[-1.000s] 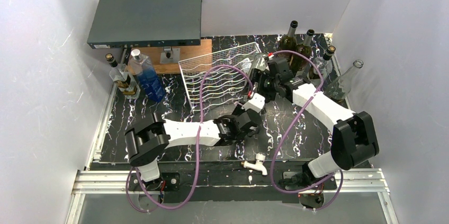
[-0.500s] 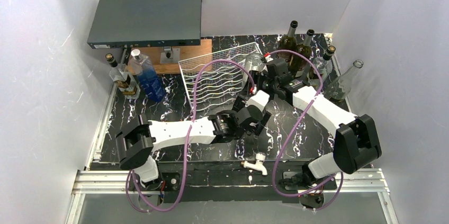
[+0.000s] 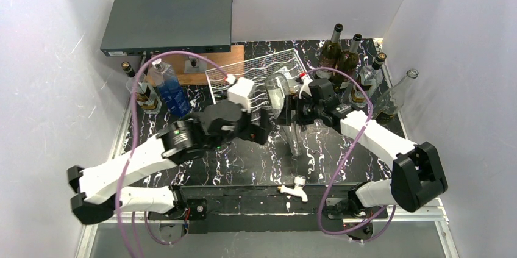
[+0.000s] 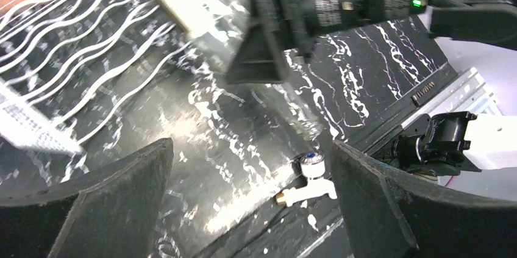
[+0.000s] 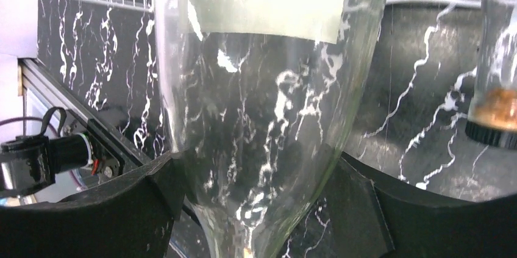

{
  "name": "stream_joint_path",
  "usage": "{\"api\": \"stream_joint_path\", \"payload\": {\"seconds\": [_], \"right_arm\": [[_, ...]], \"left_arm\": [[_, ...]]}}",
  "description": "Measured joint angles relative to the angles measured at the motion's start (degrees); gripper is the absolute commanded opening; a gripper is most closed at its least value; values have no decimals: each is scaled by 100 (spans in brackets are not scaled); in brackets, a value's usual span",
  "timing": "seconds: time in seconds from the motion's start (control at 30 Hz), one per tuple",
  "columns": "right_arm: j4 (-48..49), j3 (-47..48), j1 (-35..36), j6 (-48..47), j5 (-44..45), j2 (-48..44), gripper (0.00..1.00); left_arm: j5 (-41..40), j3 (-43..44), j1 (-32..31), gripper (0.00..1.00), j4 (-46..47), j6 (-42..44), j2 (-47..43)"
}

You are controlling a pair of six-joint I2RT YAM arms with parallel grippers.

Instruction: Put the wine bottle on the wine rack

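Note:
A clear glass wine bottle point(image 3: 282, 102) with a pale label hangs over the table, its base toward the back and its neck toward the front. My right gripper point(image 3: 297, 110) is shut on it; in the right wrist view the fingers point(image 5: 122, 209) press both sides of the wine bottle point(image 5: 262, 118) where it narrows. The white wire wine rack point(image 3: 268, 69) stands just behind and left of the bottle. My left gripper point(image 3: 259, 130) is open and holds nothing, in front of the rack and left of the bottle. Its wrist view shows the wine rack point(image 4: 73, 38) and the blurred wine bottle point(image 4: 177, 2).
A dark grey flat box point(image 3: 167, 20) sits at the back left on a wooden block point(image 3: 183, 69). A blue bottle point(image 3: 171, 90) and another bottle point(image 3: 141, 90) stand at the left. Several bottles point(image 3: 341, 57) stand at the back right. A white tap point(image 3: 295, 188) lies at the front edge.
My left gripper has opened and its arm has swung left and back, away from the bottle's neck. The right gripper has shifted slightly toward the front with the bottle.

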Motion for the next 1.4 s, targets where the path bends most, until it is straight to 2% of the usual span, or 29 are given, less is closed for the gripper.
{"api": "stream_joint_path", "payload": {"seconds": [0.2, 0.4, 0.8, 1.23, 1.4], "right_arm": [[-129, -557, 61, 13, -15, -647, 1], [-168, -898, 109, -98, 92, -874, 1], [-162, -1746, 214, -225, 236, -1045, 1], [-308, -1786, 249, -321, 492, -1189, 1], [-678, -1786, 203, -341, 962, -1281, 1]], "left_arm": [[-422, -413, 326, 98, -918, -592, -1298], [-896, -634, 411, 98, -1517, -964, -1875], [-1110, -638, 422, 98, -1954, -1266, -1705], [-1097, -629, 422, 98, -1996, -1381, -1703], [-1067, -597, 422, 98, -2011, -1412, -1681]]}}
